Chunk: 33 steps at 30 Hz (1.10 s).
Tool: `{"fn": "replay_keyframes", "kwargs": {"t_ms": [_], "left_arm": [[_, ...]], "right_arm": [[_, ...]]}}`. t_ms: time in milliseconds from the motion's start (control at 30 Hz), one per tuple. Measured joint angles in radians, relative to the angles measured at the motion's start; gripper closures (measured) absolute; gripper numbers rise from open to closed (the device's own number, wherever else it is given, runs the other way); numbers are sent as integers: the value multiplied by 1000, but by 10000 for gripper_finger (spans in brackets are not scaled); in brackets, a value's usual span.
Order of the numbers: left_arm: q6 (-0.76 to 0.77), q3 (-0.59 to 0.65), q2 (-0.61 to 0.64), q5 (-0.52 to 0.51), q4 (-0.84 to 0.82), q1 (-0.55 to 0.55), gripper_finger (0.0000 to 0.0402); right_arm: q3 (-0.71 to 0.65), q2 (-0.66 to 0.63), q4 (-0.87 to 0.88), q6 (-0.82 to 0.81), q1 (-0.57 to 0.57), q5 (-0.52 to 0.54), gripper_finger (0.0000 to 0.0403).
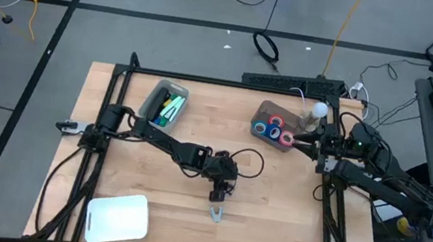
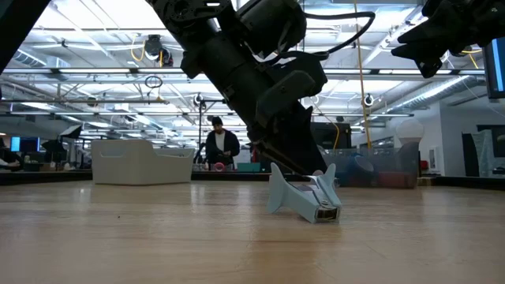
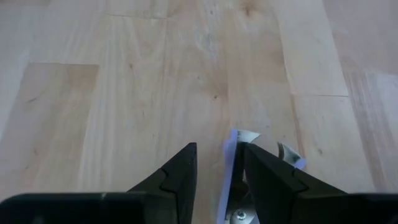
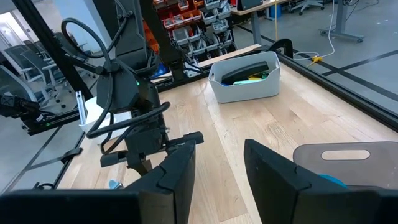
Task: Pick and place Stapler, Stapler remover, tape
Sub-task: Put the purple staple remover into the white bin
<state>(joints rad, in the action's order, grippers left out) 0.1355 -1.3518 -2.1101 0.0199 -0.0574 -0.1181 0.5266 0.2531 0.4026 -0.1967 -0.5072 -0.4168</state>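
High view: the left gripper (image 1: 220, 195) hangs over the middle of the surface (image 1: 193, 109), right above a small pale remover (image 1: 217, 214) lying near the front edge. A grey bin (image 1: 154, 98) at the back left holds the stapler (image 1: 169, 108) and some green and yellow bits. A brownish bin (image 1: 267, 109) at the back right holds the tape (image 1: 274, 131), red and blue rolls. A white lid (image 1: 118, 216) sits at the front left. The right gripper (image 1: 317, 149) waits beside the tape bin.

Low view: the remover (image 2: 304, 195) rests on the wood with the left arm close above it. A person (image 2: 220, 145) stands far off in the room.

Left wrist view: the left fingers (image 3: 180, 174) are spread, one prong of the remover (image 3: 231, 163) between them, nothing clamped yet.

Right wrist view: the right fingers (image 4: 267, 163) are apart and empty, the grey bin (image 4: 245, 89) with the dark stapler (image 4: 245, 70) ahead.

So it looks like the stapler and tape are sorted, and only the remover is left.
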Motion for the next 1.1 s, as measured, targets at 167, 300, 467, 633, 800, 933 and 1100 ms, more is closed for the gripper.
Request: {"fn": "replay_keyframes", "kwargs": {"t_ms": [167,300,467,633,800,933,1100], "left_arm": [[-3,0,0,-30,0,0,271],[4,0,-18,-29,25,0,271],[29,-1,-42,-21,59,-1,271],[30,-1,-41,-19,67,2,299],[52,-1,-41,8,71,3,365],[53,-1,-41,9,72,2,395],[54,0,-42,4,75,3,365]], "right_arm": [[0,0,0,0,0,0,273],[0,0,0,0,0,0,273],[0,0,1,-19,0,0,273],[1,0,3,-23,0,0,273],[1,0,6,-23,0,0,273],[1,0,6,-23,0,0,273],[1,0,6,-27,0,0,273]]}}
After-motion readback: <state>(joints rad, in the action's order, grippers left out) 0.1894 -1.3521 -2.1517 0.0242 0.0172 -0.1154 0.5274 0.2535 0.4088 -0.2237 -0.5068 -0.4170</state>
